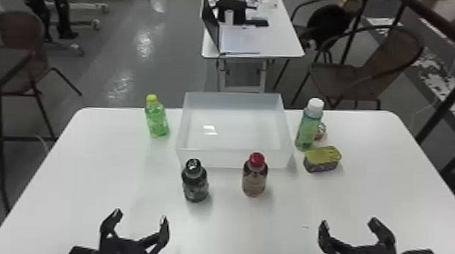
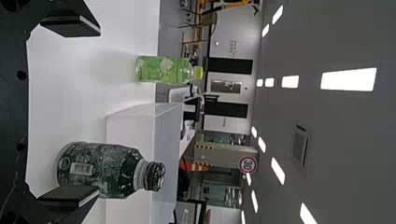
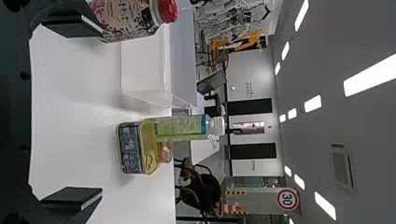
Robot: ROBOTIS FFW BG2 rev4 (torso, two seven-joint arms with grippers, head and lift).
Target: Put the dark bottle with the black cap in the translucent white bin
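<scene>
On the bench (image 1: 89,166), a dark, black-capped bottle (image 1: 195,187) stands upright, farther and right of the left end effector (image 1: 140,216), released, fingers apart.

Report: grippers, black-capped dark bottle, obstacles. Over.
Black left gripper, black right gripper: open, empty. Dark bottle upright in front of translucent white bin. Red-capped brown bottle right of dark one, possible snag.

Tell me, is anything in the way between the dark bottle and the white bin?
Nothing visible stands between the dark bottle and the bin except the bin's own near wall. The red-capped bottle stands off to the right.
</scene>
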